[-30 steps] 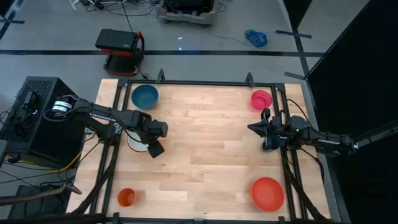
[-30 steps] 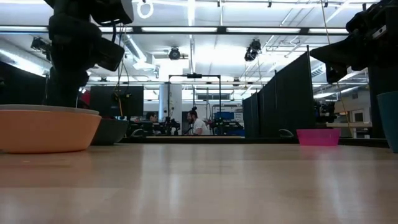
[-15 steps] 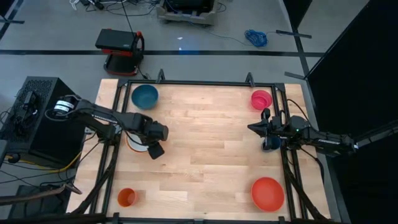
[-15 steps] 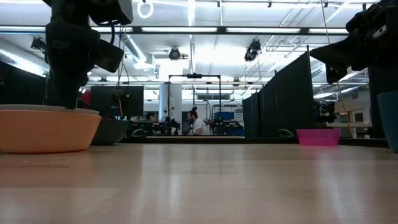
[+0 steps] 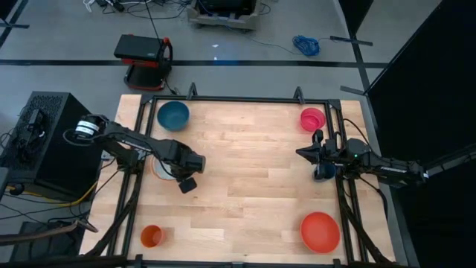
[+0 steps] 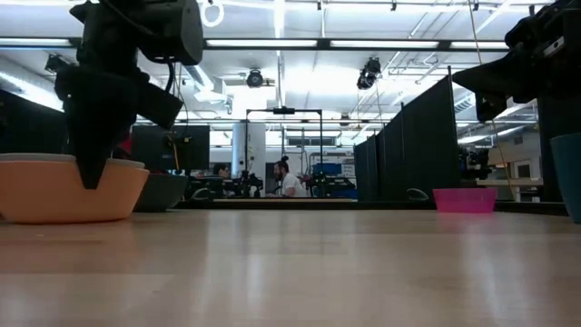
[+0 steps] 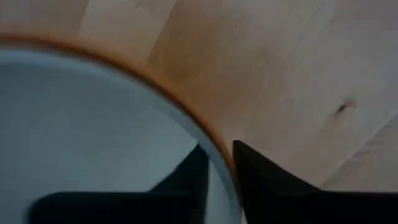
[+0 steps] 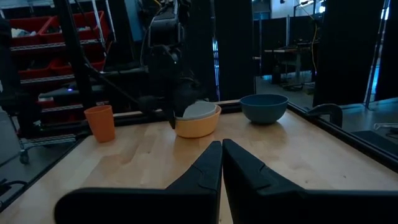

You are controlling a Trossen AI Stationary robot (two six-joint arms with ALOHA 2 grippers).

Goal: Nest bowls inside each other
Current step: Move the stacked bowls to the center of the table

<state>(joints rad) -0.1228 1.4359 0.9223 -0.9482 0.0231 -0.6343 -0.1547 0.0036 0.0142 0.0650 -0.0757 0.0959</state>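
A: What does the left gripper (image 7: 219,163) have hold of?

B: Its two dark fingers straddle the stacked rims of the pale white-blue bowl (image 7: 81,130) and the orange bowl (image 7: 186,115) it sits inside. One finger is inside the pale bowl, the other outside on the counter (image 7: 292,68) side. The jaws are narrowed to a thin gap around those rims; I cannot tell whether they actually pinch.

A: And from above?

B: The left gripper (image 5: 186,181) points down at the edge of that nested pair, with the arm covering most of it; only a sliver of the pale bowl (image 5: 158,168) shows. In the low view the gripper (image 6: 91,173) tips down over the orange bowl (image 6: 54,191).

A: What lies farther from it?

B: The teal-blue bowl (image 5: 172,115) is near, toward the counter's far edge. A small orange cup (image 5: 152,236) stands toward the near edge. Well apart, across the counter, are the pink bowl (image 5: 312,118) and the red bowl (image 5: 320,231).

A: The right gripper?

B: The right gripper (image 5: 303,152) waits over the opposite side, between the pink and red bowls, with its fingers (image 8: 208,165) pressed together and nothing between them. A dark-blue cup (image 5: 323,170) stands just beside it, under the arm.
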